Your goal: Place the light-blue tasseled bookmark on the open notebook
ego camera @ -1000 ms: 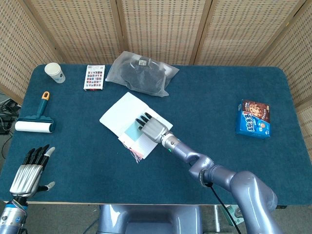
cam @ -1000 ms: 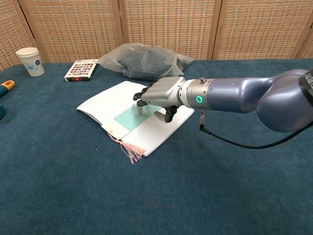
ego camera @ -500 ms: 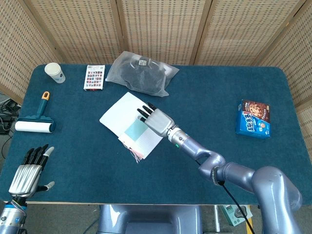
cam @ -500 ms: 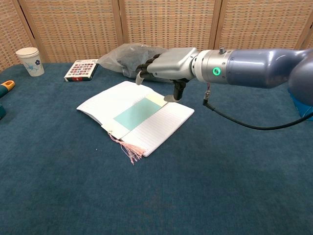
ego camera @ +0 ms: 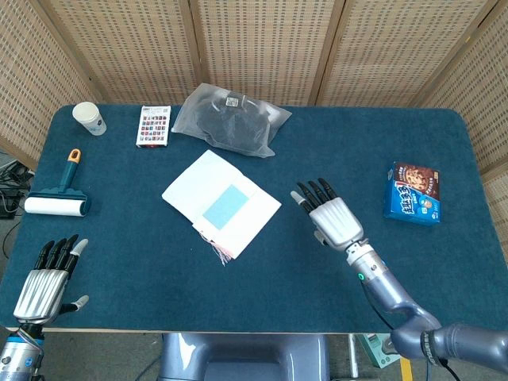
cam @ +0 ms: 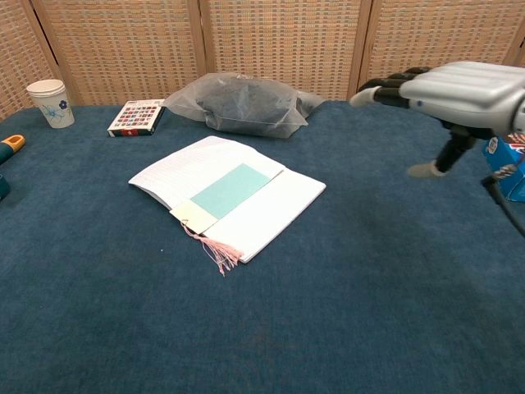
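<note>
1. Head view is giving me the whole table from above: the light-blue bookmark is lying flat along the middle of the open notebook, with its pink tassel spilling off the notebook's edge toward 6 o'clock onto the cloth.
2. In that view I am seeing my right hand at 3 o'clock of the notebook, apart from it, fingers spread and holding nothing.
3. Only the head view is showing my left hand, at the table's 7 o'clock corner, fingers extended, holding nothing.
4. It alone is also showing the whole lint roller at 9 o'clock of the notebook and the whole cookie box at 3 o'clock.
5. The chest view is cutting my right hand at the frame's right edge, hovering above the table, thumb hanging down; the cookie box is showing only as a blue sliver behind it.
6. The chest view is showing the tassel strands more clearly, and the bookmark resting across the notebook spine.
7. Both views are showing the paper cup, the card box and the grey plastic bag, all toward 12 o'clock; the bag's contents are hard to make out.
</note>
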Available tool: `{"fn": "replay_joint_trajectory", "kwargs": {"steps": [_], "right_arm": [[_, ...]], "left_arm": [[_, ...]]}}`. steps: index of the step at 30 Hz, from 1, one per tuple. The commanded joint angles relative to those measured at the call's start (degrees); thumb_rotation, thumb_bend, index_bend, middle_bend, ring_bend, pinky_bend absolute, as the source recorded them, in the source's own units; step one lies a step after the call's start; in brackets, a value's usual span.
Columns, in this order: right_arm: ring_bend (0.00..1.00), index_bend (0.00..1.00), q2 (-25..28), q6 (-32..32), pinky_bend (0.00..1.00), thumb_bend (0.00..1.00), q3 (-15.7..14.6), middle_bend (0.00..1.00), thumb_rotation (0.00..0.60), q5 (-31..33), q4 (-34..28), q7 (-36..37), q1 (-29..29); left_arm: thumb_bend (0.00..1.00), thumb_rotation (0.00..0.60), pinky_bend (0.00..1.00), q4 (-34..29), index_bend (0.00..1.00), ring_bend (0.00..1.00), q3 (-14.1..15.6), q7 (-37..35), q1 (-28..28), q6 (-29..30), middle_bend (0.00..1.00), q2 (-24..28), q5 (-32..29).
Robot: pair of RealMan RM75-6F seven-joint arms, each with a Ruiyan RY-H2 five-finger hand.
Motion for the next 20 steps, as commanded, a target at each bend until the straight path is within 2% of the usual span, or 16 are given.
{"fn": "replay_joint_trajectory", "kwargs": {"steps": [1, 13, 20], "right_arm": [[0.00, 0.09, 2.2, 4.0, 0.00, 0.43, -2.7, 0.00, 0.600, -1.9, -3.1, 0.1, -4.1], [0.00, 0.05, 5.5, 13.7, 0.00, 0.40, -7.8, 0.00, 0.600, -8.3, -4.6, 5.3, -15.6], [0.00, 0.00, 5.0, 22.0, 0.00, 0.37, -11.6, 0.00, 0.600, -12.1, -3.2, 8.6, -25.2]], "left_arm": [[0.00, 0.600, 0.00, -0.1, 0.00, 0.00, 0.1, 0.5, 0.2, 0.4, 0.00, -0.1, 0.4], [0.00, 0.600, 0.00, -0.5, 0.00, 0.00, 1.1, 1.9, 1.1, 2.0, 0.00, -0.6, 3.1], [0.00, 0.600, 0.00, -0.3, 0.00, 0.00, 1.5, 1.6, 1.7, 3.5, 0.00, -1.0, 5.2]]}}
